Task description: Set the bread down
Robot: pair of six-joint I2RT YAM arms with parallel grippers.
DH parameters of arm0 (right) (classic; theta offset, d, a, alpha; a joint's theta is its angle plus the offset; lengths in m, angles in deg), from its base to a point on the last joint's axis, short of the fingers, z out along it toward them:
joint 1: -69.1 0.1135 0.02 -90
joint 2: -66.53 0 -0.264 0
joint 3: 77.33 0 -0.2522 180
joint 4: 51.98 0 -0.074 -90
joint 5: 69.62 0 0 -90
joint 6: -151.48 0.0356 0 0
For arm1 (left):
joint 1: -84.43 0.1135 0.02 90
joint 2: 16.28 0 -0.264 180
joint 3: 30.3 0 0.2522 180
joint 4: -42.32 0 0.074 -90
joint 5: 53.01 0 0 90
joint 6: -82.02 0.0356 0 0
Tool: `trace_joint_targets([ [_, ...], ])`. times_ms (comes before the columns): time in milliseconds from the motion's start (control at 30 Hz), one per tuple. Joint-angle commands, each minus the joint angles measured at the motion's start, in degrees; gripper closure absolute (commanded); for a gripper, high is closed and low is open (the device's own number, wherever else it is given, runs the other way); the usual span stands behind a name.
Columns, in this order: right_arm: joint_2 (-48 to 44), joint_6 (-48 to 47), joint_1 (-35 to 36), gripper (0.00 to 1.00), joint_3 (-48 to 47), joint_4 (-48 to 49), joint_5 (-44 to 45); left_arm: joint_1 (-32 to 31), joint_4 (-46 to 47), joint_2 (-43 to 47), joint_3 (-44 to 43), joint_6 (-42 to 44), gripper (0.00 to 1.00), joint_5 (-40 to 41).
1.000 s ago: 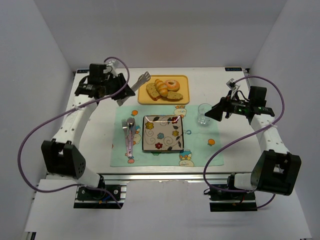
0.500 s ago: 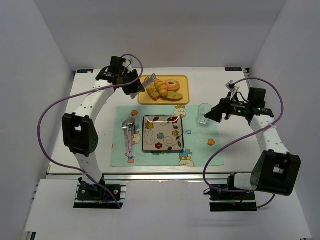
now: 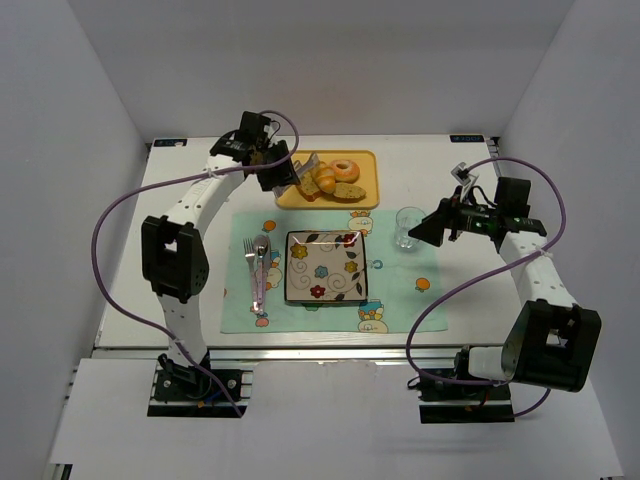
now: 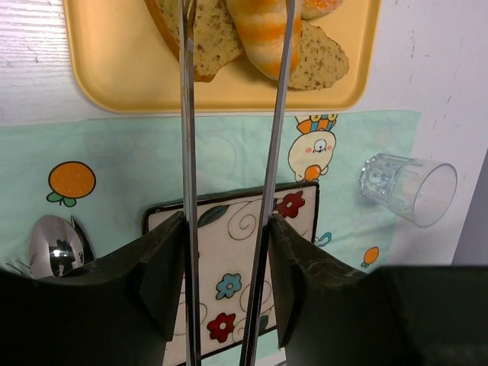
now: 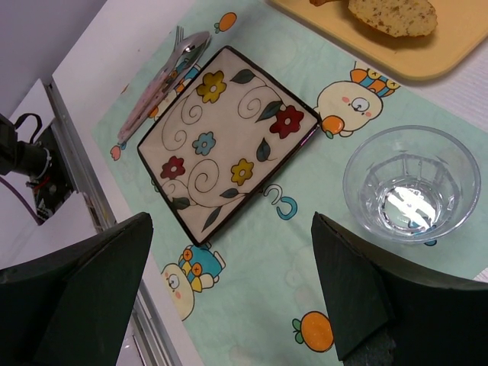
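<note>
The bread, a golden-yellow croissant (image 3: 323,178), lies on the yellow tray (image 3: 290,198) between brown bread slices. My left gripper (image 3: 272,168) is shut on metal tongs (image 4: 187,137), whose two blades reach out over the tray. In the left wrist view the blades pass either side of the croissant (image 4: 261,34), with a gap between them; their tips are cut off by the top edge. Whether they touch the bread I cannot tell. My right gripper (image 3: 424,228) hangs open and empty beside the glass (image 3: 407,227), above the placemat (image 5: 252,305).
A square flowered plate (image 3: 327,266) sits on the pale green placemat (image 3: 400,300), with a fork and spoon (image 3: 258,268) to its left. A ring donut (image 3: 346,169) and a bread slice (image 3: 350,190) share the tray. White walls close in the table.
My left arm has swung right from the table's far left, carrying the tongs over the tray's left part by the croissant. The right arm has stayed put.
</note>
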Motion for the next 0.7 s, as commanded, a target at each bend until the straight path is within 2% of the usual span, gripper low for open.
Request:
trace_joint_targets([
  [0, -0.05, 0.03, -0.36, 0.11, 0.34, 1.62, -1.89, -0.64, -0.57, 1.02, -2.66, -0.72, 0.45, 1.67],
  [667, 0.21, 0.21, -0.36, 0.11, 0.95, 1.01, -2.77, -1.78, -0.58, -2.24, -2.65, -1.34, 0.45, 0.43],
])
